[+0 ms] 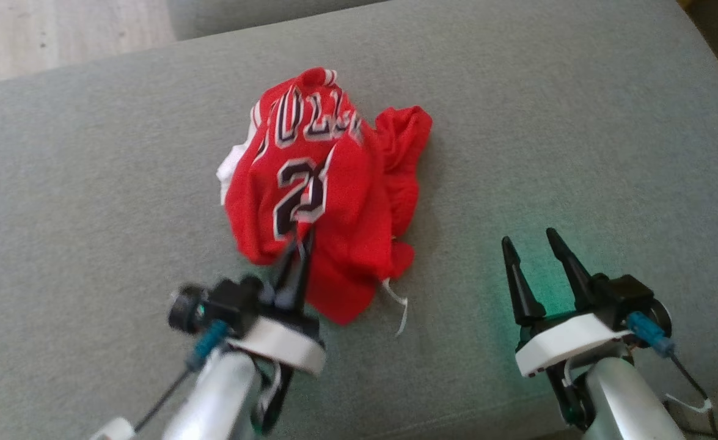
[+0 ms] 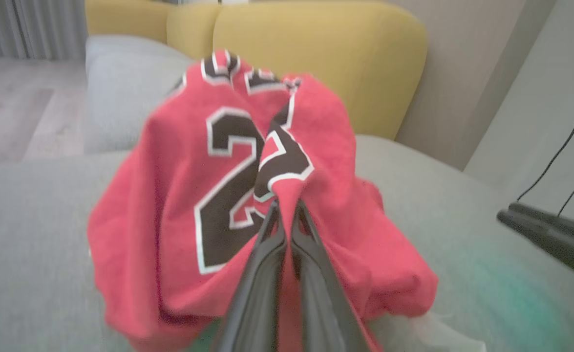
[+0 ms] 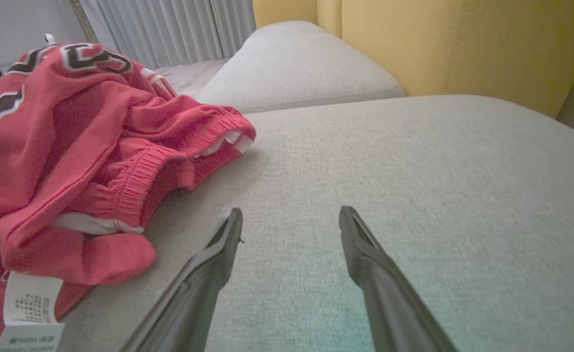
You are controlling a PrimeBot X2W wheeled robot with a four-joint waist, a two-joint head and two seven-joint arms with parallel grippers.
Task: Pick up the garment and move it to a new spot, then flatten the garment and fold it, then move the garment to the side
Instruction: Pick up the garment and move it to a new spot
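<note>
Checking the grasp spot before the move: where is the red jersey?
In the head view the red jersey lies centrally on the grey sofa, a fold by its number pinched in the left tool; the open right tool sits to its right.

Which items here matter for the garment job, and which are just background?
Job:
- red jersey, crumpled, pinched by the shut left gripper
- right gripper, open, off to the side
- grey cushion under the jersey

Background:
- yellow sofa back
- curtains
- wooden floor
</note>
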